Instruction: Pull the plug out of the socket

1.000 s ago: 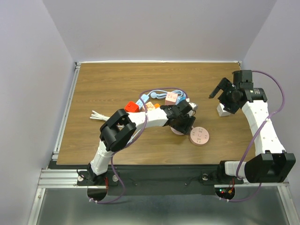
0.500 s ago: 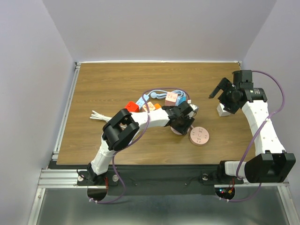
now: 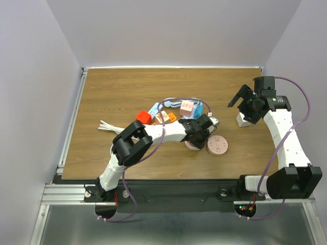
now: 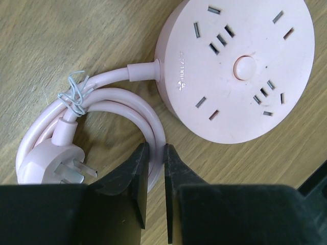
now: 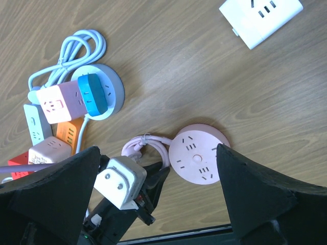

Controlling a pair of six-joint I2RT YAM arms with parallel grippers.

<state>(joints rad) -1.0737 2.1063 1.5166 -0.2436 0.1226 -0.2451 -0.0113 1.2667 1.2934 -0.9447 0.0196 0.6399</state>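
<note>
With left hand [image 4: 155, 148] clamped on cord [image 4: 120, 97], draw back slowly and straight, watching socket [image 4: 240, 66] ahead-right for dragging; use wide-spread, empty right hand [image 5: 157, 149] to pin socket if needed.

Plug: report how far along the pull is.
Done: nothing evident; the pink socket shows only empty slots. In hand: the left fingers pinch that socket's coiled cord, not a plug. Left: what looks like a blue plug sits on the blue socket, untouched; the right fingers hang open, apart from it.
</note>
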